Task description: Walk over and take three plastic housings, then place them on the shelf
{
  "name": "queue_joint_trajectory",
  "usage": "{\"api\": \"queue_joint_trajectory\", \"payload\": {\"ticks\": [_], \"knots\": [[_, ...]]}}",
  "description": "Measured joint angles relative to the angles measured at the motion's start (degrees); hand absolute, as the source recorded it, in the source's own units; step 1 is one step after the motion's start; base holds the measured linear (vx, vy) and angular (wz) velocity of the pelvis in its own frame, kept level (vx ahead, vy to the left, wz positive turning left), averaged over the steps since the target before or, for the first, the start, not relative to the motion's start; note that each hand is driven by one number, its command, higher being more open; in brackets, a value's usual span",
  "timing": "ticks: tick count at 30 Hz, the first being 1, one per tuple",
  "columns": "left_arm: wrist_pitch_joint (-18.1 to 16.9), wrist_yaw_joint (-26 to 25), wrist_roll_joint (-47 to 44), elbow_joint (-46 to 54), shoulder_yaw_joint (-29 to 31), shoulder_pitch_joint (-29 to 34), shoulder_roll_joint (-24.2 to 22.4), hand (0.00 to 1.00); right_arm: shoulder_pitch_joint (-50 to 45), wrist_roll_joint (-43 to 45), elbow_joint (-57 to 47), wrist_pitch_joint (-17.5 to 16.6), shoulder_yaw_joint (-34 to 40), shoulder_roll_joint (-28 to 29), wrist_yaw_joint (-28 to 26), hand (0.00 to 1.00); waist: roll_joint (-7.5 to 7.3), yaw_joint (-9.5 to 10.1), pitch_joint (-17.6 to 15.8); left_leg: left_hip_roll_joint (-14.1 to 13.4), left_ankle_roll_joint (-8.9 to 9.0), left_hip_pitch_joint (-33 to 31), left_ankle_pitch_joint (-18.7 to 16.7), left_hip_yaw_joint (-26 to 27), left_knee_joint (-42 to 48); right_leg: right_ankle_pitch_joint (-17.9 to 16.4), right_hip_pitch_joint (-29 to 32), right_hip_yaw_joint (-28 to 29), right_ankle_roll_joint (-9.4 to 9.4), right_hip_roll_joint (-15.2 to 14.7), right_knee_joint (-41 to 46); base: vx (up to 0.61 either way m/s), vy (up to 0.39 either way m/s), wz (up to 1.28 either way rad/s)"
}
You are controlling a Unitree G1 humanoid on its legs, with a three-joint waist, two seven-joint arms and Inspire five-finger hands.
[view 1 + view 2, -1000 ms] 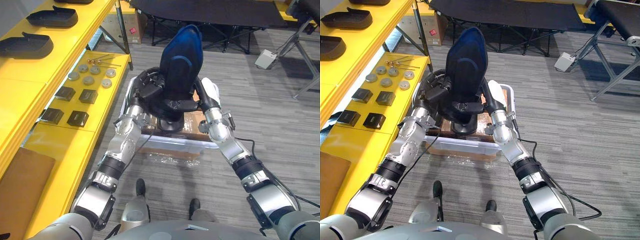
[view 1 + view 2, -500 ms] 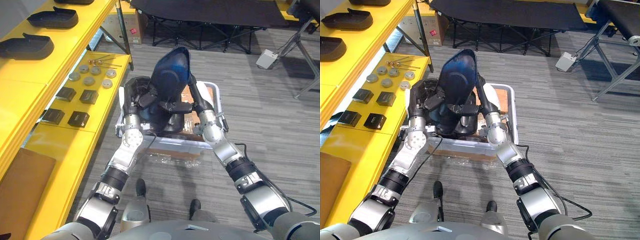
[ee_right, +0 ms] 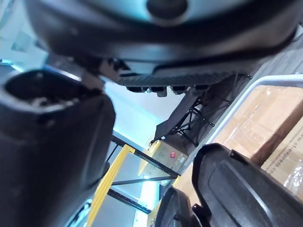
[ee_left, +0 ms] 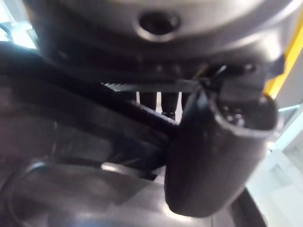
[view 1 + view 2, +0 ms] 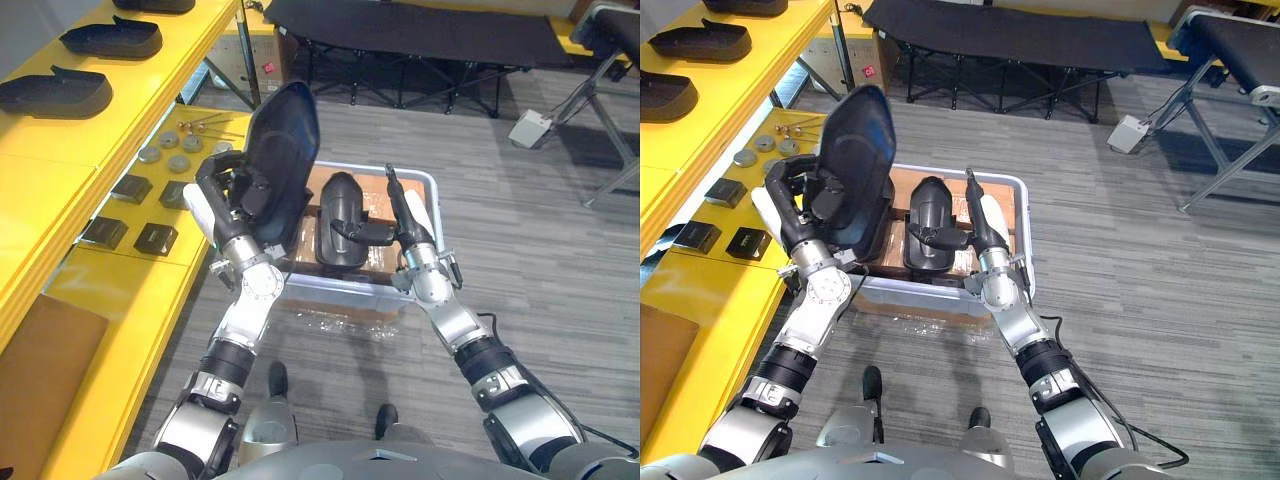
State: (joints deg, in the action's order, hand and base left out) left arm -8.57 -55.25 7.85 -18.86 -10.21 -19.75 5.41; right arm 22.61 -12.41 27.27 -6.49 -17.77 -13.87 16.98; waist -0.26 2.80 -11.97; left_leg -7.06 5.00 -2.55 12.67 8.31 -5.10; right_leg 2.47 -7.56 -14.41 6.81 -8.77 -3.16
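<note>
The left hand grips a large dark-blue plastic housing, holding it upright over the left edge of a clear plastic crate. The right hand lays its fingers across a smaller black plastic housing in the crate. Three more black housings lie on the yellow shelf, far left.

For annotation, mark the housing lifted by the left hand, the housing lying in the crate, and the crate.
lifted housing [image 5: 285, 130], left eye view, middle of its broad shell.
crate housing [image 5: 338, 205], left eye view, its rounded top.
crate [image 5: 1026, 225], right eye view, its right rim.
</note>
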Motion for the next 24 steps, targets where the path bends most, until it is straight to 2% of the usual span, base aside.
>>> {"api": "queue_joint_trajectory", "payload": {"ticks": [3,8,11,13,16,19,20,21,24], "knots": [[0.30,-2.94,2.11,0.21,0.84,0.00,-0.21,0.00,-0.41,1.83,-0.45,0.00,0.41,0.62,0.84,1.00,-0.14,0.08,0.11,-0.07,-0.02,0.00,-0.02,0.45,0.00,0.00,0.24,0.38,0.00,0.01,0.11,0.00,0.000,-0.05],[1.11,-5.25,3.47,0.78,3.79,0.03,-0.73,0.00,-8.96,6.17,-12.97,-0.04,1.59,1.53,1.17,1.00,-0.18,-0.11,0.13,-0.14,-0.13,0.00,-0.18,0.86,0.00,-0.12,0.48,0.71,-0.15,0.00,0.12,-0.01,-0.010,-0.04],[-2.93,-3.74,0.61,1.57,5.61,0.95,-0.92,0.00,-14.00,8.93,-17.54,-0.16,3.58,3.44,0.86,1.00,-0.63,-0.68,0.40,-0.19,-0.12,0.00,-0.35,1.13,0.00,-0.34,0.63,0.85,-0.45,0.00,0.11,-0.01,-0.020,-0.04],[-7.57,0.59,-2.48,5.61,6.46,5.17,-0.97,0.00,-17.63,10.63,-18.29,-0.50,5.42,4.85,-0.39,1.00,-1.43,-1.43,0.91,-0.15,0.03,0.00,-0.53,1.46,0.00,-0.40,0.98,1.09,-0.43,-0.03,0.23,0.00,-0.010,-0.06],[-12.51,8.75,-7.67,12.90,6.35,12.96,-1.08,0.00,-22.21,13.89,-18.58,-1.69,7.69,5.27,-1.57,1.00,-1.51,-1.52,1.16,-0.19,0.22,0.00,-0.81,2.25,0.00,-1.16,2.10,2.04,-0.46,-0.21,1.57,0.02,-0.011,-0.14],[-14.83,15.17,-11.53,17.72,6.38,18.79,-1.09,0.00,-25.01,13.89,-18.59,-1.79,10.37,5.29,-2.17,1.00,-0.99,-1.71,1.68,-0.24,0.19,0.03,-0.78,2.36,0.00,-1.59,2.45,2.15,-0.32,-0.24,2.27,0.00,-0.005,-0.02],[-16.31,20.94,-15.61,21.30,7.54,23.26,-1.10,0.00,-26.52,14.20,-18.59,-1.88,13.37,5.22,-3.92,1.00,-0.29,-1.78,2.32,-0.31,0.17,0.16,-0.76,2.37,0.00,-1.78,2.44,2.15,-0.34,-0.20,2.40,0.00,0.000,0.00],[-16.48,21.79,-16.16,21.92,7.87,24.00,-1.10,0.00,-26.70,14.47,-18.59,-1.89,13.92,5.19,-4.26,1.00,-0.15,-1.78,2.41,-0.34,0.17,0.21,-0.76,2.37,0.00,-1.81,2.45,2.15,-0.34,-0.18,2.45,0.00,0.000,0.00],[-17.91,32.61,-25.11,26.11,12.05,29.24,-1.07,0.00,-27.87,16.10,-18.59,-3.20,17.51,4.66,-6.95,1.00,1.14,-1.54,3.28,-0.53,0.61,0.98,-1.09,2.39,-0.01,-2.54,2.24,2.12,-0.66,-0.08,3.03,0.00,0.000,0.00]]}}
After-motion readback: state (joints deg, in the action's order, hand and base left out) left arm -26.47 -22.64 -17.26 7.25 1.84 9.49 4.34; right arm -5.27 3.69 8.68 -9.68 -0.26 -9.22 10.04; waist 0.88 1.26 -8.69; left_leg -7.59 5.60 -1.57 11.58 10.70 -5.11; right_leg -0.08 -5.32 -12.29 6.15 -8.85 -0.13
